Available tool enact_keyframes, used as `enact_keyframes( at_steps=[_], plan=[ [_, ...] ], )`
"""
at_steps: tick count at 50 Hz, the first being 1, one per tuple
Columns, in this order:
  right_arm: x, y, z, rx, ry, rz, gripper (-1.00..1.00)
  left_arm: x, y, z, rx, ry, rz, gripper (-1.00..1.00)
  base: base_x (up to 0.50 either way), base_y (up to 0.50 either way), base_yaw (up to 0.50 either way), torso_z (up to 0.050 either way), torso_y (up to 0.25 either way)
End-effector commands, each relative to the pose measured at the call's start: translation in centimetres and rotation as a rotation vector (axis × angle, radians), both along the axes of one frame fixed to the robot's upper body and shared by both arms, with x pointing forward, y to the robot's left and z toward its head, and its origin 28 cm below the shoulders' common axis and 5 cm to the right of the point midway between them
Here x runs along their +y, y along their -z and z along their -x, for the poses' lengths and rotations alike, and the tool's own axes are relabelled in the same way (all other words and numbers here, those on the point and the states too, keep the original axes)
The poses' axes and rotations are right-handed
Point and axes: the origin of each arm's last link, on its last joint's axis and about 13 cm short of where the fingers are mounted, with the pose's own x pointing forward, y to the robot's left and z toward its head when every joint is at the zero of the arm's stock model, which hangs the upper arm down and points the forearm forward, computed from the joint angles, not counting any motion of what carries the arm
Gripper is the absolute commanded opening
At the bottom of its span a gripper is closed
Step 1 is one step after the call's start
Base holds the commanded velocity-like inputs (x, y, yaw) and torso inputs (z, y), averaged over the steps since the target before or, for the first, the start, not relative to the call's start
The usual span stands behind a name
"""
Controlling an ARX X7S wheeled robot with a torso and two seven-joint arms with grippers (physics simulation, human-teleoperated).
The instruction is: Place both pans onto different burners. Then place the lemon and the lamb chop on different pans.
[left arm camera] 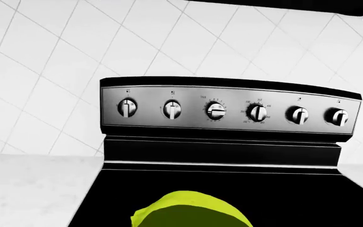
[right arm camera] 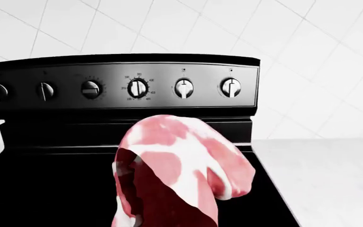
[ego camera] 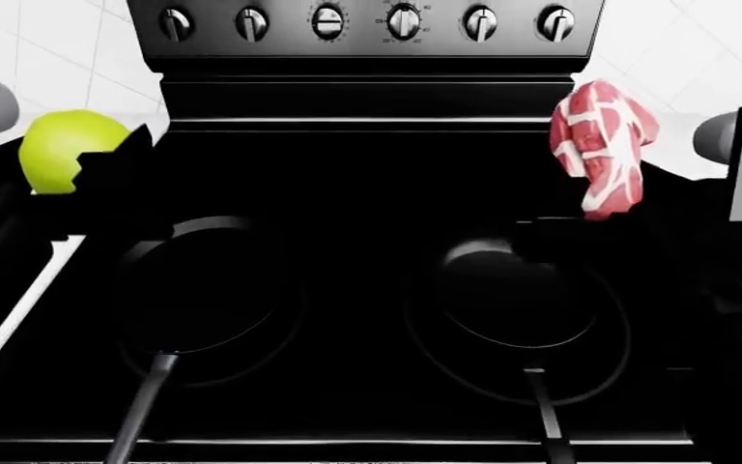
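Already both pans, left pan (ego camera: 210, 285) and right pan (ego camera: 520, 295), are sitting on separate burners at lower left and lower right of the head view, so only the food is waiting to go down. Left gripper (ego camera: 94, 174) is clamping the lemon (ego camera: 69, 147) at upper left, beyond its pan's rim; right gripper (ego camera: 603, 208) is clamping the chop (ego camera: 601, 145) at upper right, hanging above its pan's far edge.

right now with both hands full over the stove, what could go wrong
The lemon is held outside the left pan, over the cooktop's edge. Released here, it would probably miss and roll off.

The lamb chop hangs limp behind the right pan, nearer the far rim. Dropped now, it may land on the glass or drape over the rim.
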Motion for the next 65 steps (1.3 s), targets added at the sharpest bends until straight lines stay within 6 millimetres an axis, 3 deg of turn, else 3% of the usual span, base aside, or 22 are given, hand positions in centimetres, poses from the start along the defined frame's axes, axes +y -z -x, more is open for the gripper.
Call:
enact_keyframes(
  at_steps=[1,8,19,28,65],
  plan=[
    [0.0,-0.8,-2.7,0.028,-0.004,0.041,-1.00,0.0,-0.3,-0.1,0.000,-0.002,0.010,-1.00,0.00,0.00,0.00,0.000,0.000],
    [0.2,-0.5,-5.4,0.079,-0.011,0.049,-1.00,-0.1,-0.3,-0.1,-0.002,0.000,0.007,-1.00,0.00,0.00,0.00,0.000,0.000],
    [0.9,1.8,-6.6,0.157,-0.036,0.086,-1.00,-0.1,-0.6,-0.2,0.002,0.001,0.006,-1.00,0.00,0.00,0.00,0.000,0.001],
    [1.0,3.0,-6.1,0.188,-0.047,0.115,-1.00,-0.1,0.0,-0.2,0.006,0.002,0.007,-1.00,0.00,0.00,0.00,0.001,0.000],
    [0.6,4.7,-2.1,0.218,-0.077,0.157,-1.00,-0.1,0.8,-0.3,0.018,-0.003,0.013,-1.00,0.00,0.00,0.00,0.000,0.000]
  ],
)
